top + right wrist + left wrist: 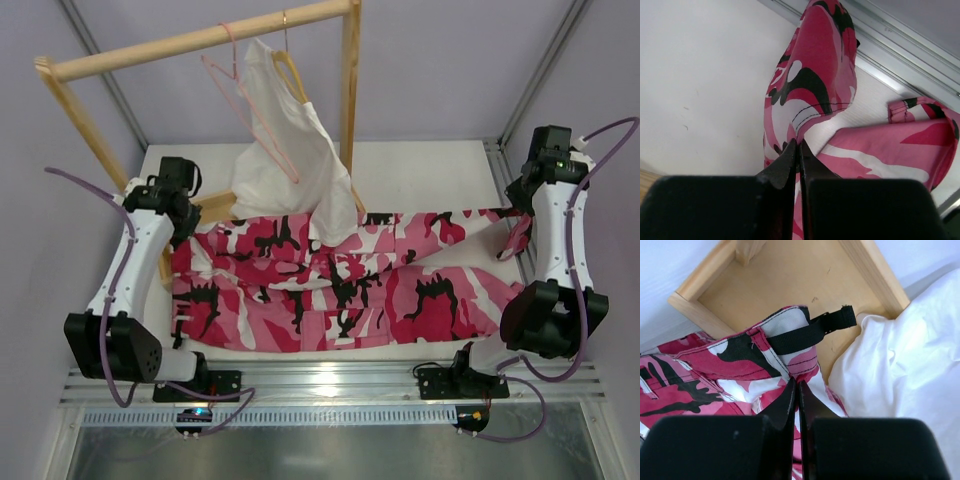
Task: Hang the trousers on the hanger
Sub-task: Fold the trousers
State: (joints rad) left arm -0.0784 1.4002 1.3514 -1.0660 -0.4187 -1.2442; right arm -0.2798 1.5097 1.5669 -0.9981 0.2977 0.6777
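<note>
**Top external.** The trousers [340, 285] lie spread lengthwise across the table [420, 165], spanning the gap between the two sets of jaws. The left gripper [188, 225] is at the waist end and the right gripper [520, 212] is at a leg end, where the cloth is lifted into a small peak. The hanger [262, 125] hangs from the top bar of the wooden rack [200, 40], well beyond both sets of jaws and nearer the left pair. Beside it a wooden hanger [290, 68] carries a white garment [290, 165], whose hem drapes onto the trousers. How far the jaws are open cannot be read from this view.

**Left wrist.** The jaws are pressed together with only a hairline slit between them. The tips pinch camouflage cloth just below the waistband. Directly ahead of the tips the waistband stands up, and a black strap [810, 330] sticks out ahead and to the right. Beyond that is the rack's base board [790, 285]. The white garment lies right of the jaws, just beside the pinched cloth.

**Right wrist.** The jaws are likewise closed to a thin slit. Trouser fabric is caught at the tips, and a twisted leg section rises straight ahead. More folded trouser cloth lies to the right of the jaws. Bare table lies to the left. A metal rail [900, 55] runs ahead and to the right.
</note>
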